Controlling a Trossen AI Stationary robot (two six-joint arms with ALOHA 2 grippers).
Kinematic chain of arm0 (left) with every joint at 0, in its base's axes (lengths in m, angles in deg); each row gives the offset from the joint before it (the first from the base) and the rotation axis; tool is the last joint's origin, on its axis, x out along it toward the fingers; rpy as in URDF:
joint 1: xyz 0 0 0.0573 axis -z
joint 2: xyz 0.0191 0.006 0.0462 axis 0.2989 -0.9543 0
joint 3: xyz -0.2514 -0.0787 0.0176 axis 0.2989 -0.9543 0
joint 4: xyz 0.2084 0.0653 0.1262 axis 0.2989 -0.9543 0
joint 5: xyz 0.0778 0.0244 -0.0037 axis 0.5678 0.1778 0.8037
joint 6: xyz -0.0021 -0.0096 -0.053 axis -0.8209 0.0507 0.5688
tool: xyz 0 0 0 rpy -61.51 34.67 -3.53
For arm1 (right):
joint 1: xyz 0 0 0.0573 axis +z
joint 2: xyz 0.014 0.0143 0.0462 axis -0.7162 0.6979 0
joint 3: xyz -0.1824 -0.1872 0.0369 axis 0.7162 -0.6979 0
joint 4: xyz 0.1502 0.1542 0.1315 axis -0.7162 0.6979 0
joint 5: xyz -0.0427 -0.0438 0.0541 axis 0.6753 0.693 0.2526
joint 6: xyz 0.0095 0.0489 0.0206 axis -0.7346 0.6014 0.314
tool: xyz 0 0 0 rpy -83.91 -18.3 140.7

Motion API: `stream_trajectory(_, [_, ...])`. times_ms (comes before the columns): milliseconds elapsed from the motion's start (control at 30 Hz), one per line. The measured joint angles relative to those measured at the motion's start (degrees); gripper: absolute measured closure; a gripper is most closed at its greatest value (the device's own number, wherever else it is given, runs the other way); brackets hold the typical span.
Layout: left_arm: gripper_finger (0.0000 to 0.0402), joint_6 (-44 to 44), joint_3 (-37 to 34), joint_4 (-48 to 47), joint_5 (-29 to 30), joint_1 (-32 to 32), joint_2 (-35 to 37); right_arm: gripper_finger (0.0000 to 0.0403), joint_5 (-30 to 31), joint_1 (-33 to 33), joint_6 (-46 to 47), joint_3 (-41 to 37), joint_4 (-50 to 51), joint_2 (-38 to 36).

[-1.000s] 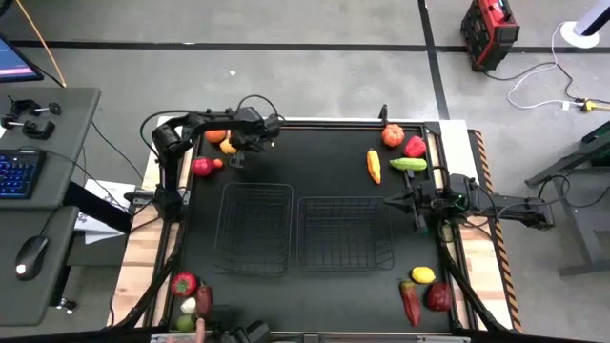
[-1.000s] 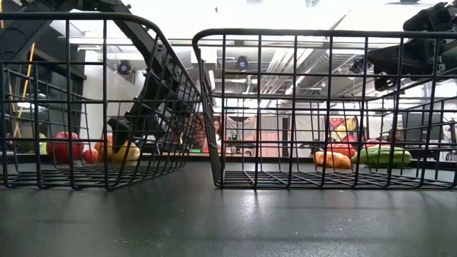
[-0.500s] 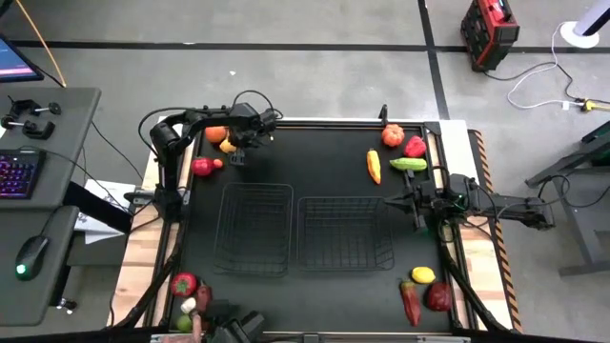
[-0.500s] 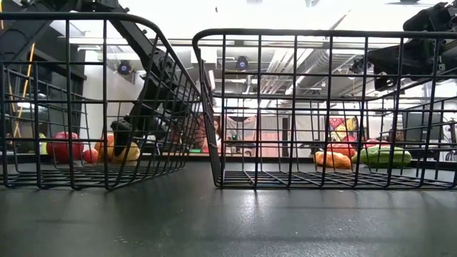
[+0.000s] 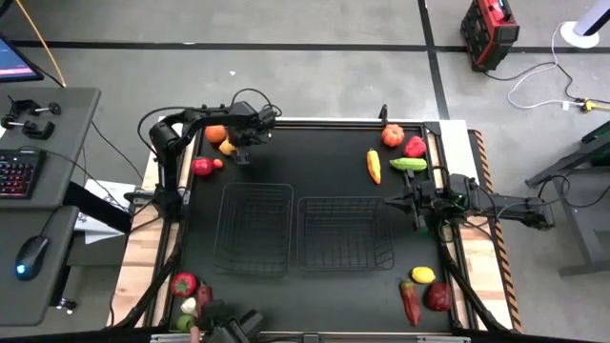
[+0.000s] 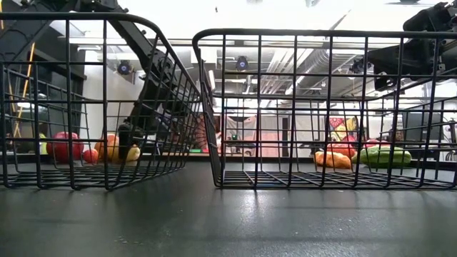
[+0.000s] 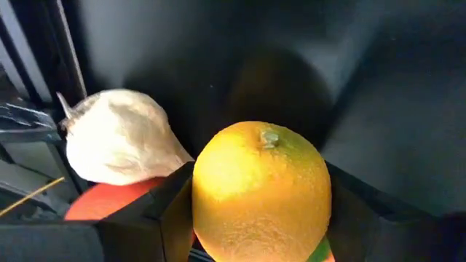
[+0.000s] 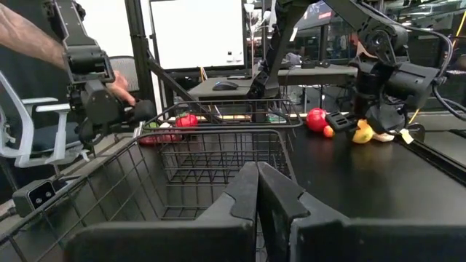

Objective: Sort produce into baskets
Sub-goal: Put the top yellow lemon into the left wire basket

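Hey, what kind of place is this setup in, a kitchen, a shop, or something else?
Most likely a robotics lab or workshop, not a kitchen. A desk with a keyboard and mouse stands beside the table, cables trail over a bare concrete floor, and exposed ceiling ducts show behind the baskets.

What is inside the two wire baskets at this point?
Nothing shows inside either the left basket or the right basket; the high view sees bare table through both mesh floors. The low view agrees: the produce seen through the wires lies beyond them.

Two matte black jointed arms (image 5: 181, 129), looped black cables, blunt dark angular fingers (image 8: 240, 200).
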Motion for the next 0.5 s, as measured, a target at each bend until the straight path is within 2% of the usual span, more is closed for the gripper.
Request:
stream_trajectory(133, [0.0191, 1.2, 0.8, -0.7, -3.5, 1.5, 3.3, 0.0402, 0.0, 0.0, 0.0, 0.0, 0.0, 0.0])
stream_trajectory(267, [0.0191, 4.4, 2.6, -0.1, -9.1, 3.5, 9.8, 0.0402, 0.0, 0.0, 0.0, 0.0, 0.0, 0.0])
stream_trajectory(500, [0.0191, 21.2, 2.9, 5.2, -25.8, 9.9, 28.5, 0.0402, 0.0, 0.0, 0.0, 0.0, 0.0, 0.0])
